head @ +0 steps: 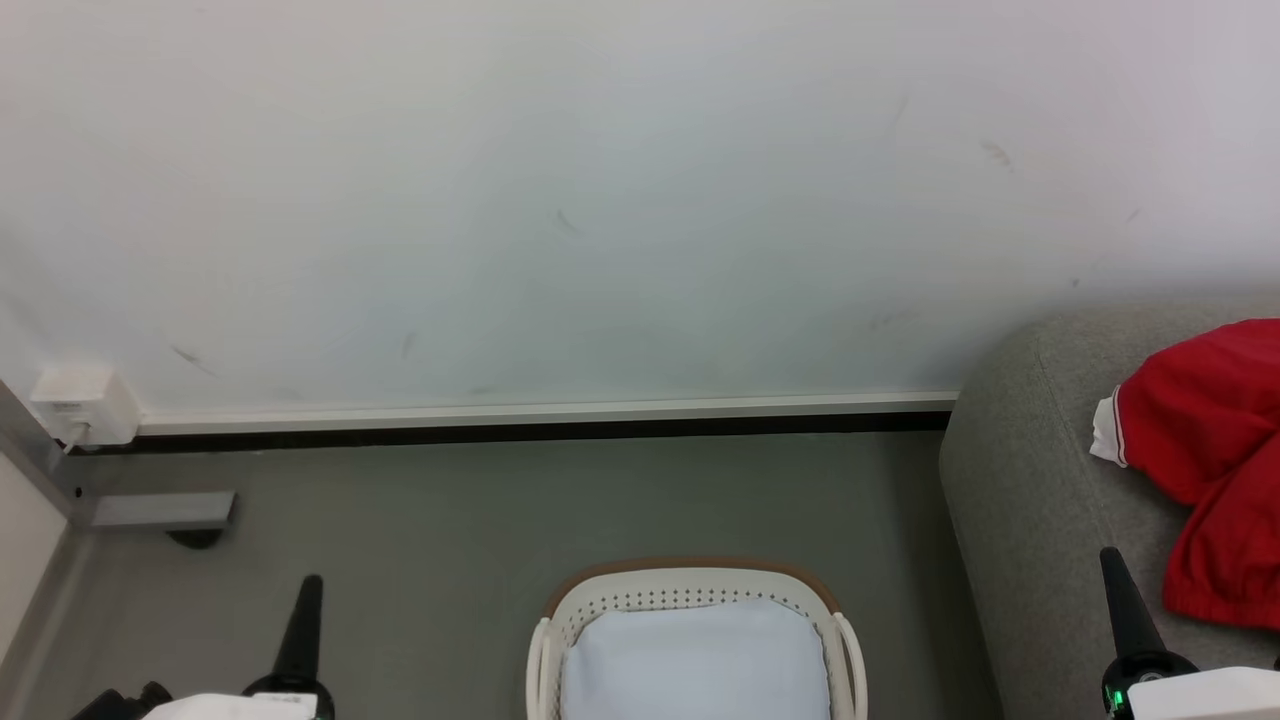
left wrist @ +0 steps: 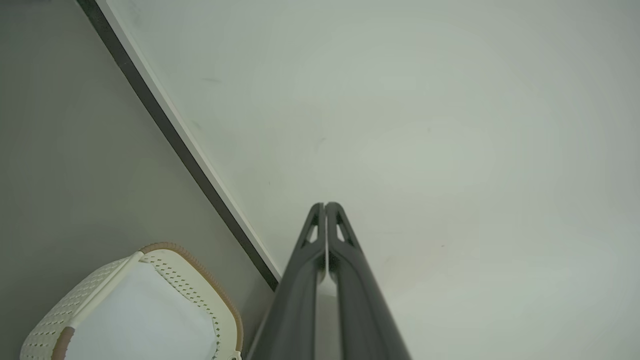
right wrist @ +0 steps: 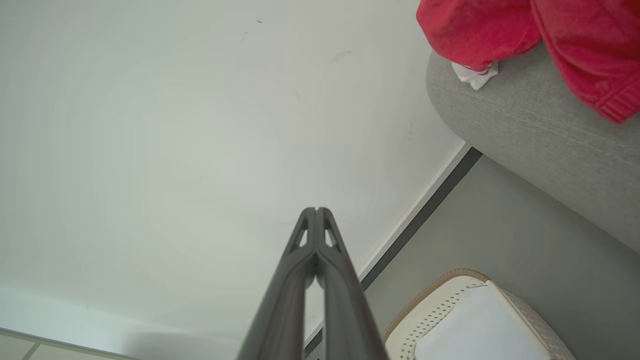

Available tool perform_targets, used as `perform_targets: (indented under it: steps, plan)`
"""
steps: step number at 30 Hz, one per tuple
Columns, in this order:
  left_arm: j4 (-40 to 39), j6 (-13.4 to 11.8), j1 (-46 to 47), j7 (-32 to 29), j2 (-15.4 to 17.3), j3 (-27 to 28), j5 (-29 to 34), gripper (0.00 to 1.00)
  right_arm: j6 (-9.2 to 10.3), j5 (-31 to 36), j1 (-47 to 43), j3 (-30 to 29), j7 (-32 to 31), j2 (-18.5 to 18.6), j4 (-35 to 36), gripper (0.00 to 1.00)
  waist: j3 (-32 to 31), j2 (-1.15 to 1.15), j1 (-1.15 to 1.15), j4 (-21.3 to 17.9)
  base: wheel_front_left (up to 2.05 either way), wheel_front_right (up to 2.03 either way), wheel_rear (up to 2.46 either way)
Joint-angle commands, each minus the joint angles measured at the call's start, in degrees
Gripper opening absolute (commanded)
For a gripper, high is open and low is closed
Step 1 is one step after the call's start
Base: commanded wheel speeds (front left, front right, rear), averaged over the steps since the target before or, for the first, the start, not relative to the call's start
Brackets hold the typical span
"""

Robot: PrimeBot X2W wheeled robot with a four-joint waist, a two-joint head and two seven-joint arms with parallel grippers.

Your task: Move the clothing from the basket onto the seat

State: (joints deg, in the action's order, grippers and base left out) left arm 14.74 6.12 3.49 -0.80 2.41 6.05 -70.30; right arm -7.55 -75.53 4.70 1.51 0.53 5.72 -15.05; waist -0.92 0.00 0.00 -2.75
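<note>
Left claw point(left wrist: 326, 205) closed, basket point(left wrist: 195, 290) nearby, right claw point(right wrist: 316, 210) closed, clothing point(right wrist: 480, 30) on seat point(right wrist: 540, 135)

A big pale wall point(head: 600, 200) stands past the left pincer point(head: 308, 592), with a few small dark scuffs on it. A white strip point(head: 540, 410) runs along its bottom. Grey floor point(head: 450, 500) lies below. Left of the pincer sits a white plug box point(head: 85, 403).

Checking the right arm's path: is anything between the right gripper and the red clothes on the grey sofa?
Nothing visible does. The right gripper, jaws shut and empty, stands close beside the bright red sports garments, which lie on the light grey fabric sofa seat. In the head view, bare upholstery lies between them.
</note>
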Motion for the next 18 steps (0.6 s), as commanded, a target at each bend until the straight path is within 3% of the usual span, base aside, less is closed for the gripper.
perform_targets:
  steps: [1,18]
  plan:
    - [-0.44,0.46,1.04,-0.32,0.51,0.23,-1.89,0.00,0.07,-1.13,1.49,-0.52,-0.15,0.15,0.48,0.00,0.02,0.00,0.00,0.07,0.00,0.00,0.00]
    - [-0.63,0.69,2.06,-2.67,0.58,0.41,-9.83,0.00,0.09,-8.32,1.60,-2.76,-2.25,-0.41,0.66,0.00,0.34,0.00,0.00,1.01,0.00,0.00,0.00]
